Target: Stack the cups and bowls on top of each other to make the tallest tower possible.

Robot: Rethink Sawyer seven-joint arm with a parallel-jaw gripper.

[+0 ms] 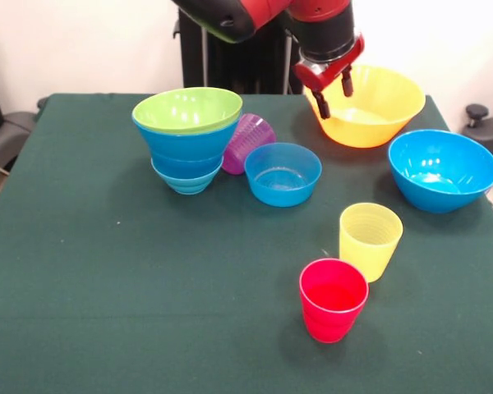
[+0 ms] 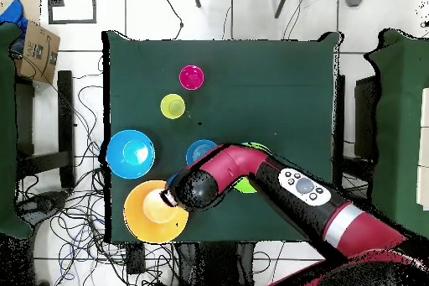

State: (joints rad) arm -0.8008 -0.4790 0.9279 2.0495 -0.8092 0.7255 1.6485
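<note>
the large yellow bowl (image 1: 366, 107), at two o'clock on the surface (image 1: 107, 287) from the tower (image 1: 187, 135), should be gripped at its left rim, the fingers (image 1: 322, 102) being held apart above it.

You see a green worktop (image 2: 276, 73); left of it a cardboard box (image 2: 38, 48), tangled cables (image 2: 84, 132) between.

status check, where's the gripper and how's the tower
Gripper jaws open, empty, over yellow bowl rim. Tower three bowls, green on top. Purple cup tipped against it.
</note>
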